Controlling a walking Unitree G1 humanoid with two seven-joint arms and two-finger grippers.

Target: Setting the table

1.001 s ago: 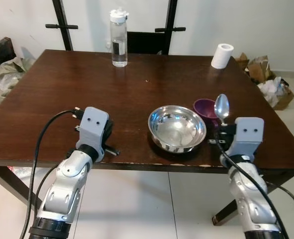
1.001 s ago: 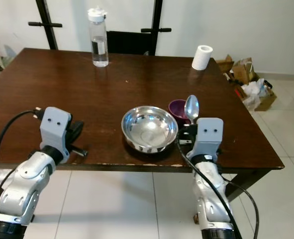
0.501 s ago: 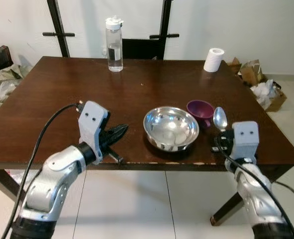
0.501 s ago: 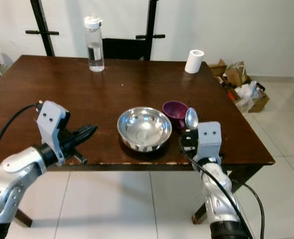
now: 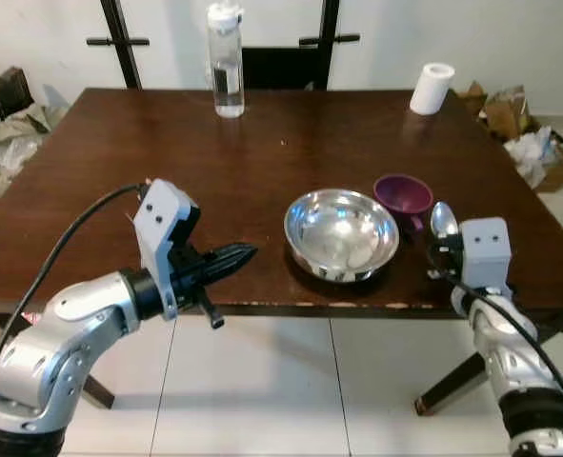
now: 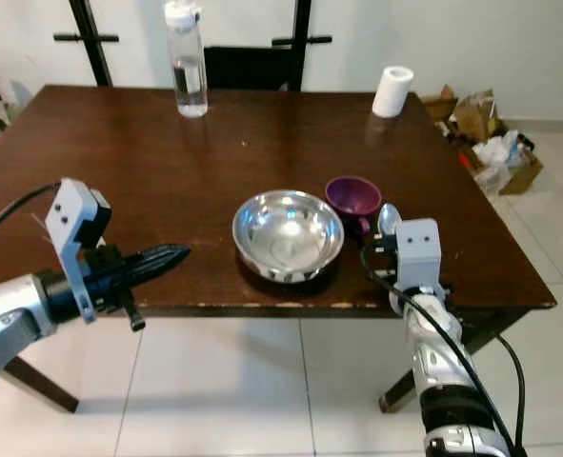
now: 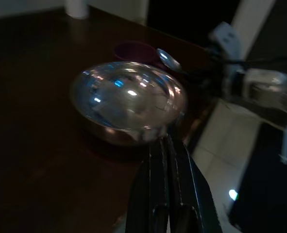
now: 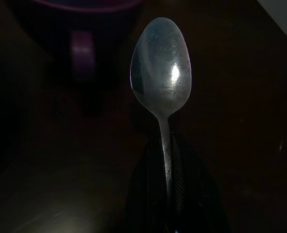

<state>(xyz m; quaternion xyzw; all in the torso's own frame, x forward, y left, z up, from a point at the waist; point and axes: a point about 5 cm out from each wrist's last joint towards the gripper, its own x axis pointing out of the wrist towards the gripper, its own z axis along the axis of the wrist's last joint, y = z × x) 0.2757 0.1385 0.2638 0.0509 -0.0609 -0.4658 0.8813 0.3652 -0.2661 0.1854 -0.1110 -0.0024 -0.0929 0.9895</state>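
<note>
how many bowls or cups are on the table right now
2. The steel bowl sits near the table's front edge, about the middle. The purple cup stands just behind it toward the robot's right, beside the spoon held in the right gripper. None seem hidden.

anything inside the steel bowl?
The steel bowl looks empty: just reflections on its inner surface. The purple cup sits behind it to the right; the cup's inside can't be fully seen.

The bowl (image 5: 341,233) and cup (image 5: 402,195) crowd the table's (image 5: 119,181) near right; bottle (image 5: 226,59) and paper roll (image 5: 432,88) stand far back, open wood between.
</note>
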